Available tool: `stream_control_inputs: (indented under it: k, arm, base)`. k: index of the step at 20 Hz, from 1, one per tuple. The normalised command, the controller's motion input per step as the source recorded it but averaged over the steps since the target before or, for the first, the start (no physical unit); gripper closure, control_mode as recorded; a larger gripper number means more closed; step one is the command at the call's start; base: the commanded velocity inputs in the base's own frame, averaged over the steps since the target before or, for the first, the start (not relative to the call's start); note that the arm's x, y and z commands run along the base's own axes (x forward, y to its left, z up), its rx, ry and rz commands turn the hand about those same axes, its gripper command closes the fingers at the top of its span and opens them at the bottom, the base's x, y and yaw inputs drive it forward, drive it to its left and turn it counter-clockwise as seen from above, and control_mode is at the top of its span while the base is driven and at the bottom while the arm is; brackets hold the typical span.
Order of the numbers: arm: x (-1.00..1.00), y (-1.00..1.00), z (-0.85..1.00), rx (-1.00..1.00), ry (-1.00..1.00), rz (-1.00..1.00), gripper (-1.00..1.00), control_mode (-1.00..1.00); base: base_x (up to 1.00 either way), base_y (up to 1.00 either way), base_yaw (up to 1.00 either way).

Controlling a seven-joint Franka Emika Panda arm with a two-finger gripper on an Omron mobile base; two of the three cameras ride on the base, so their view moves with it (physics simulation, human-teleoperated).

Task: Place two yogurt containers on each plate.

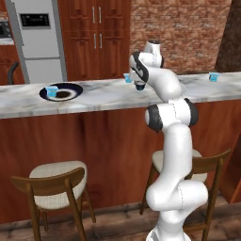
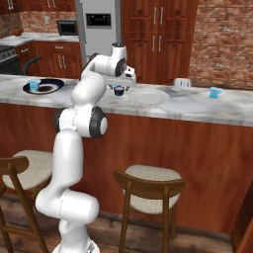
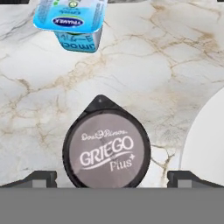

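Black round cup point(image 3: 106, 146) sits between the spread gripper point(image 3: 112, 178) tips; it is the yogurt container point(image 3: 72, 24) to grab, not the light-blue one beyond.

light-blue yogurt container point(image 3: 70, 24), black cup point(image 3: 106, 144), veined marble counter point(image 3: 144, 65)

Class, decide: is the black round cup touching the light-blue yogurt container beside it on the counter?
Apart. The hand view shows bare marble between the black round cup and the light-blue yogurt container.
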Motion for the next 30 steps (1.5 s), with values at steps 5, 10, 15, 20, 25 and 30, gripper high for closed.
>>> stream_control_inputs:
  k: [5,10,15,20,25,30]
  arm:
    - [0.06,0.0,-0.07,0.0,0.0,0.0,-1.0,-1.0]
    - [0.05,0.0,-0.09,0.0,0.0,0.0,-1.0,-1.0]
    - [0.0,0.07,-0.08,0.0,0.0,0.0,-1.0,-1.0]
    - [0.02,0.07,-0.1,0.0,0.0,0.0,-1.0,-1.0]
    - [0.05,0.0,-0.11,0.0,0.0,0.0,-1.0,-1.0]
    - [0.06,0.0,-0.04,0.0,0.0,0.0,1.0,-1.0]
  base:
    - [0.0,0.0,0.0]
    - [0.0,0.0,0.0]
    - [0.0,0.0,0.0]
    - [0.0,0.0,0.0]
    - [0.0,0.0,0.0]
    - [0.0,0.0,0.0]
